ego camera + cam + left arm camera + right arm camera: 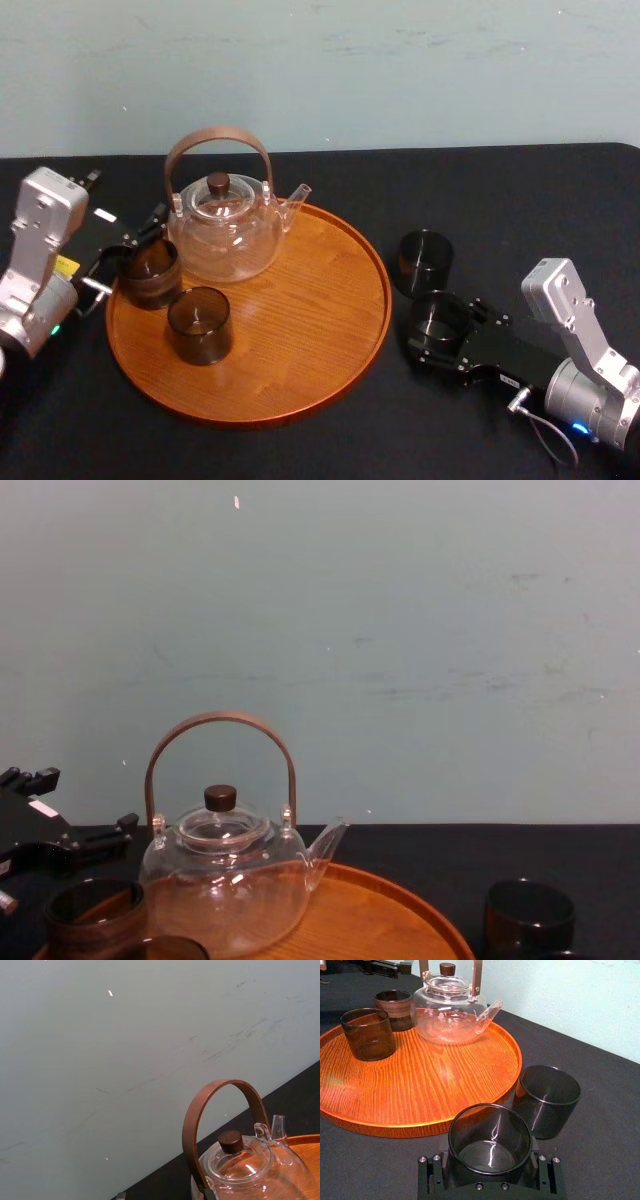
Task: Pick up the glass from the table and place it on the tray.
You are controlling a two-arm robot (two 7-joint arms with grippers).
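Right gripper (440,332) sits lower right of the head view, on the table (520,200), well right of the tray's (300,330) middle and just off its rim. Its fingers are clamped on the glass (437,318), 1 finger each side. The glass stands upright on the tabletop, not on the tray. In the right wrist view the gripper (490,1162) hugs the glass (490,1135) low at its base.

The spare glass (425,260) stands just behind it, close, also on the table.

Left gripper (128,252) is at the left edge of the tray, fingers apart, with the rim-side glass (150,272) just at its tips.

The front glass (200,325) stands alone on the tray, lower left. The teapot (225,235) stands upright on the tray's upper left.
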